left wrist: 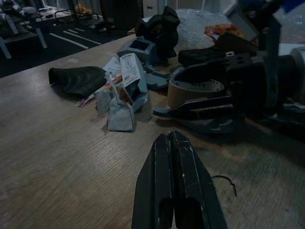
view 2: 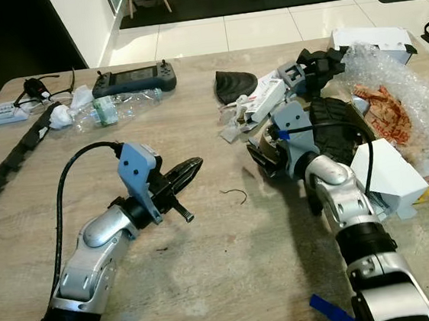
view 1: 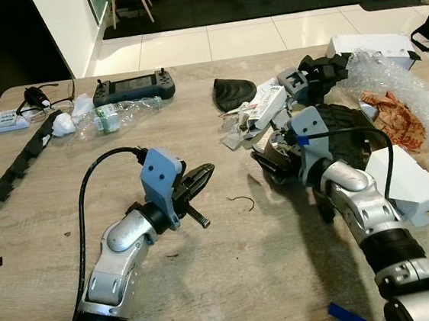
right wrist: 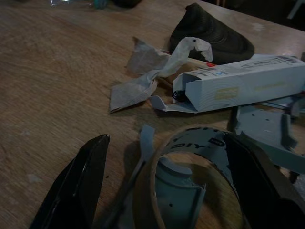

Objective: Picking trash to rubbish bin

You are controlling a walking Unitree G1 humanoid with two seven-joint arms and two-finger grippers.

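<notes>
A heap of trash lies right of the table's middle: crumpled paper [right wrist: 152, 71], a white carton [right wrist: 238, 88], a black pouch [view 1: 234, 91] and grey plastic parts. My right gripper [view 1: 272, 156] is down at the heap's near edge, open, its two black fingers [right wrist: 81, 181] standing either side of a roll of tape [right wrist: 190, 157] with a gap on at least one side. My left gripper [view 1: 203, 174] hovers shut over bare wood left of the heap, pointing toward it, nothing in it. A small bent wire [view 1: 242, 200] lies between the arms.
Bubble wrap [view 1: 398, 80], an orange wrapper and a white box [view 1: 404, 179] crowd the right edge. A handheld controller [view 1: 132, 89], a crushed plastic bottle [view 1: 110, 118] and a black cable chain [view 1: 15, 166] lie far left. A blue scrap [view 1: 350, 316] sits near the front edge.
</notes>
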